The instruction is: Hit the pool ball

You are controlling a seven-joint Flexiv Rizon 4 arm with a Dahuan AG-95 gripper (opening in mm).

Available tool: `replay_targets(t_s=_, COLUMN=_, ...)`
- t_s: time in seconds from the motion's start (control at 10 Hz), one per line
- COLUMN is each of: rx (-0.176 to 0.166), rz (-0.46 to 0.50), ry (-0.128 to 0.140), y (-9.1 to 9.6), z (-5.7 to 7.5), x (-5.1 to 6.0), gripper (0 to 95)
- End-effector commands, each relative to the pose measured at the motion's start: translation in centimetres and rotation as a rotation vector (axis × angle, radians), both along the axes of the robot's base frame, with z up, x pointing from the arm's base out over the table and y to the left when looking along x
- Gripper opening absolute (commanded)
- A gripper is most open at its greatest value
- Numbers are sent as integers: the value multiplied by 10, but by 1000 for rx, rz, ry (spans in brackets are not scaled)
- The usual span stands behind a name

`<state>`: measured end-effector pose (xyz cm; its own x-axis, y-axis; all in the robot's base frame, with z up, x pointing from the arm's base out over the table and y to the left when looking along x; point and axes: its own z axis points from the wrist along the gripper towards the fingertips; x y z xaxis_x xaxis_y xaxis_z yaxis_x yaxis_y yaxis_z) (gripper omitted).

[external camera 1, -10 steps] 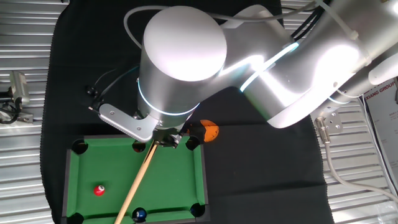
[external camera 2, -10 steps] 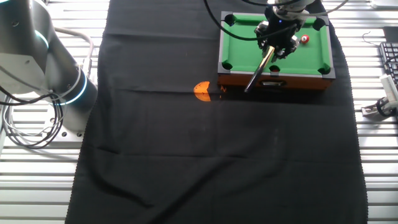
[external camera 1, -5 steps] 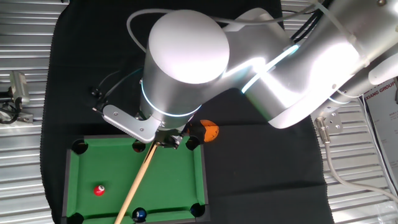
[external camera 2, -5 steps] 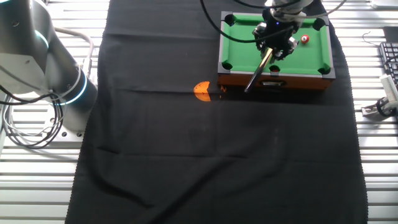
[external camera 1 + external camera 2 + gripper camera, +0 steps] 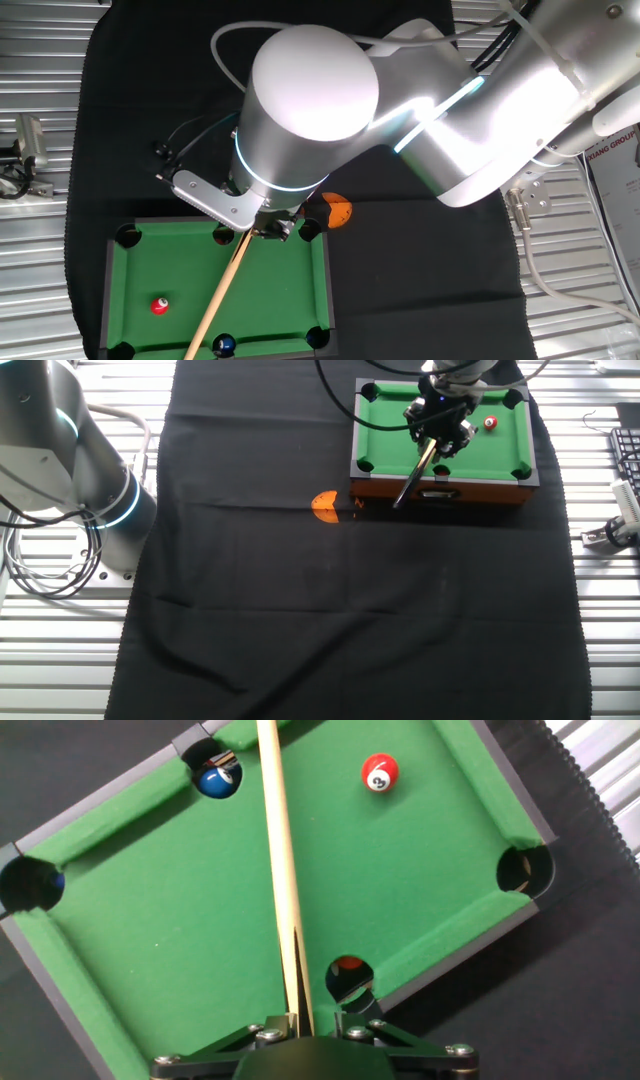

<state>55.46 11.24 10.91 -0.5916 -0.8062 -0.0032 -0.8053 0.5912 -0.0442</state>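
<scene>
Black cloth is lying under the pool table [image 5: 117, 300]; I'm keeping the gripper [image 5: 298, 1030] clamped on the cue [image 5: 278, 870], low over the felt. It's pointing beside the red ball [image 5: 380, 772], so I'm judging re-aiming necessary.

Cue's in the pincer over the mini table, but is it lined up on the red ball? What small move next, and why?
Probably swing the cue sideways toward the red ball before any stroke. In the hand view the pincer holds the cue, which runs straight up the green felt, passing between the blue ball at a pocket and the red ball, touching neither.
</scene>
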Motion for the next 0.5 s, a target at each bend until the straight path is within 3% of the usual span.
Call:
replay_targets(t_s=0.1, rx=-3, rz=1, ry=-1, y=0, z=-2, x=1, gripper=190)
replay_targets(t_s=0.5, rx=-10, rz=3, ry=-3, y=0, z=-5, x=0, gripper=190)
